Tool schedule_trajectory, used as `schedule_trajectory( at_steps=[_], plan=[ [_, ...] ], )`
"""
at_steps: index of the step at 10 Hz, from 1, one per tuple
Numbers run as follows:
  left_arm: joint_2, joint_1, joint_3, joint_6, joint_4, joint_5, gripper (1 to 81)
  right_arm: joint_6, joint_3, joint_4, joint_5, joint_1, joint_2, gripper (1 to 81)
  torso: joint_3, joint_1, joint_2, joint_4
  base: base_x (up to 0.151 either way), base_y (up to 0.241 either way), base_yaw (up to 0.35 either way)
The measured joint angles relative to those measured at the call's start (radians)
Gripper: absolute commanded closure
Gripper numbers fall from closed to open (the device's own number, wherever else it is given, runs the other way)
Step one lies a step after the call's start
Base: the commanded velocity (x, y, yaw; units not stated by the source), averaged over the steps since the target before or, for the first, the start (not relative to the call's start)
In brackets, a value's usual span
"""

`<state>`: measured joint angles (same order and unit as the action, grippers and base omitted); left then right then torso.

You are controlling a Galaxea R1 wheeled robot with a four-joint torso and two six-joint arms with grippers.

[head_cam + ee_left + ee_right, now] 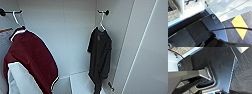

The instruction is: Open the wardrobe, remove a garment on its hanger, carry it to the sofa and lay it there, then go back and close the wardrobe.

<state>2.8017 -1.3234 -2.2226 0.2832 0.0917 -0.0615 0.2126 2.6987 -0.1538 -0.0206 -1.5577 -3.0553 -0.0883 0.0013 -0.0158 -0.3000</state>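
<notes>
Open wardrobe [75,37], black shirt [100,55] on white hanger [101,23], fingers' state cannot be told

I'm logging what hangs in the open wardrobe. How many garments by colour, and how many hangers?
Black shirt: 1
Dark red garment with white trim: 1
White hangers: 2
Total: 4

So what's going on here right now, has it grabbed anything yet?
Not yet, as far as the head view shows. The wardrobe stands open and the camera looks straight inside. The black shirt hangs on its white hanger from a peg on the right side, with a dark red garment hanging on the left. Nothing is touching either one.
</notes>
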Motion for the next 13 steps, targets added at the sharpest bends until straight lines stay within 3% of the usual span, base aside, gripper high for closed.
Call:
schedule_trajectory(
  at_steps=[4,7,10,13],
  plan=[
    [-0.009,0.072,0.019,-0.004,0.030,-0.042,1.0,-0.002,0.000,0.000,-0.002,0.004,0.000,1.0,0.000,0.000,0.000,-0.005,0.000,0.000,0.000],
    [0.003,0.208,-0.014,-0.012,0.053,-0.066,1.0,-0.001,0.000,0.000,-0.001,0.001,0.000,1.0,-0.001,0.001,0.000,-0.005,0.000,0.000,0.000],
    [0.039,0.261,-0.015,-0.023,0.059,-0.141,1.0,-0.001,0.000,0.000,0.000,0.001,0.000,1.0,-0.001,0.001,0.001,-0.005,0.000,0.000,0.000],
    [0.051,0.308,0.012,-0.023,0.059,-0.161,1.0,-0.001,0.000,0.000,-0.001,0.004,0.001,1.0,-0.002,0.001,0.001,-0.005,0.000,0.000,0.000]
  ],
)
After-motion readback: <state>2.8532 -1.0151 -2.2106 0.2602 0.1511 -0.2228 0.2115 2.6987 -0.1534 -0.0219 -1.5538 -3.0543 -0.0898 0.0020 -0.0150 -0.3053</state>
